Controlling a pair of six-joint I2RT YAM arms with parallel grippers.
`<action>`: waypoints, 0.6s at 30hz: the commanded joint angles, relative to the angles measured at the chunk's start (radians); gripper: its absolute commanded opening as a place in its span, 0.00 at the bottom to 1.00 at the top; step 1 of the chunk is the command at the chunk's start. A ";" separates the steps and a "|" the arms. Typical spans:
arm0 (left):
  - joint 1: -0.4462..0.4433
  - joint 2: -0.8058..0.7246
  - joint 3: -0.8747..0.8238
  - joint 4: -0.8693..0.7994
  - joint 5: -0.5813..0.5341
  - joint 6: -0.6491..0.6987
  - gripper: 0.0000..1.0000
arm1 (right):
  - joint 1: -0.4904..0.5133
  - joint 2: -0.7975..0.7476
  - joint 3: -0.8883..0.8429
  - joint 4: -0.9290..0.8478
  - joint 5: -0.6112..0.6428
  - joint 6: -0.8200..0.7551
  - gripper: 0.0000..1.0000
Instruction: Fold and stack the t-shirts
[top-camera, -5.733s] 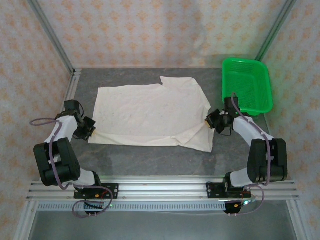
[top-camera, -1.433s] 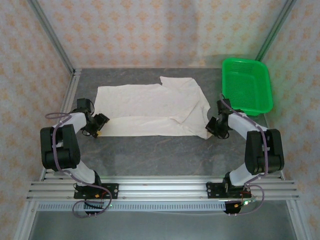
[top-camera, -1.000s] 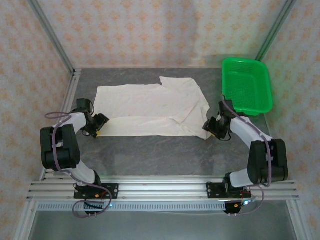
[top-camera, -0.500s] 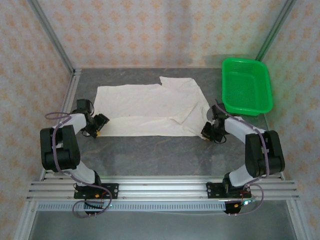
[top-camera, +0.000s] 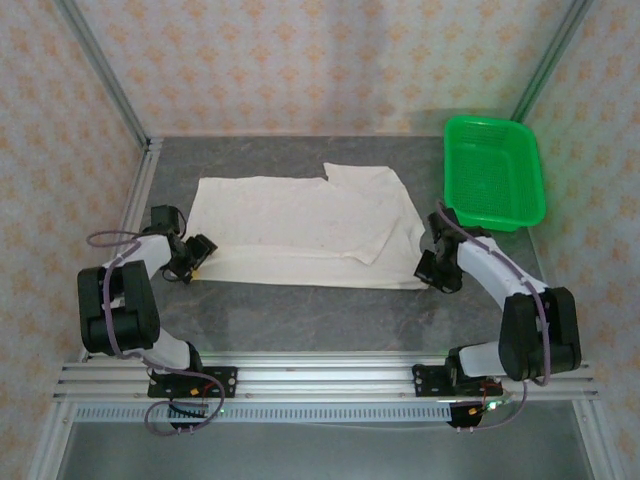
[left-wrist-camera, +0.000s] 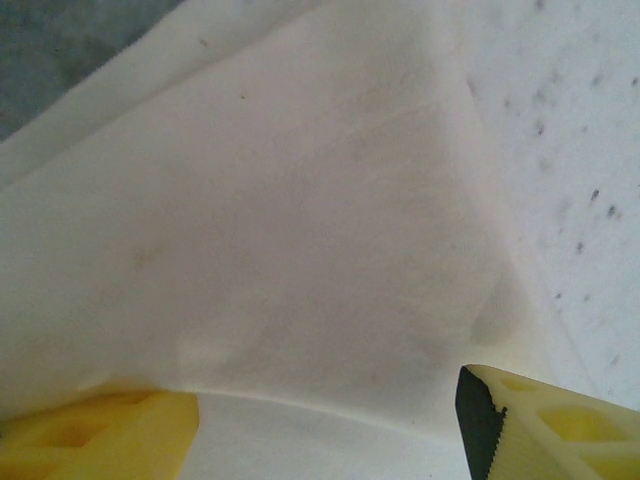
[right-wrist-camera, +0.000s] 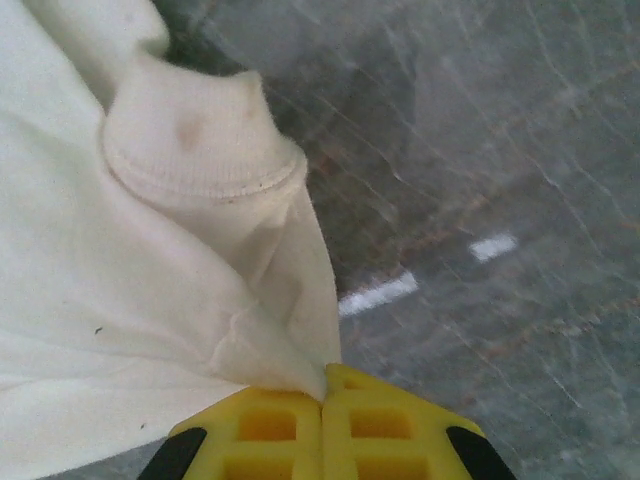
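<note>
The grey desk (top-camera: 300, 320) carries one off-white t-shirt (top-camera: 300, 225), spread flat across its middle and reaching toward the far edge. The shirt's long near edge runs roughly parallel to the desk's near edge. Toward the right a flap lies doubled over the body, so the cloth looks partly folded already. The green basket (top-camera: 495, 175) sits in the far right corner, close beside the shirt but apart from it.

The left arm (top-camera: 120, 300) reaches to the shirt's near left corner, and the right arm (top-camera: 500, 270) reaches to its near right corner.

In the left wrist view the left fingers (left-wrist-camera: 540, 430) stand wide apart, gripping nothing, with a layered edge of cloth lying across the gap between them. In the right wrist view the right fingers (right-wrist-camera: 270, 430) are pressed together and pinch only a thin tip of fabric. A stitched hem (right-wrist-camera: 200, 165), probably a sleeve end, is bunched just beyond that tip.

The step in hand looks like drawing the shirt toward the desk's near edge and letting go of its near corners. To do it well, the left fingers should be clear of every layer at their corner before either arm lifts. The right pinch is shallow and may slip, so a gentle pull would be safer. Both corners should then lie flat with the edge straight between them.
</note>
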 joint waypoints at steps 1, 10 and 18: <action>0.016 -0.014 -0.077 -0.164 -0.087 0.017 0.73 | -0.001 -0.013 0.009 -0.107 0.124 0.045 0.00; 0.015 -0.184 -0.184 -0.237 -0.103 0.006 0.75 | -0.001 -0.018 -0.009 -0.181 0.141 0.122 0.02; -0.001 -0.289 -0.184 -0.215 -0.056 -0.025 0.84 | -0.001 -0.091 -0.012 -0.069 0.169 0.199 0.38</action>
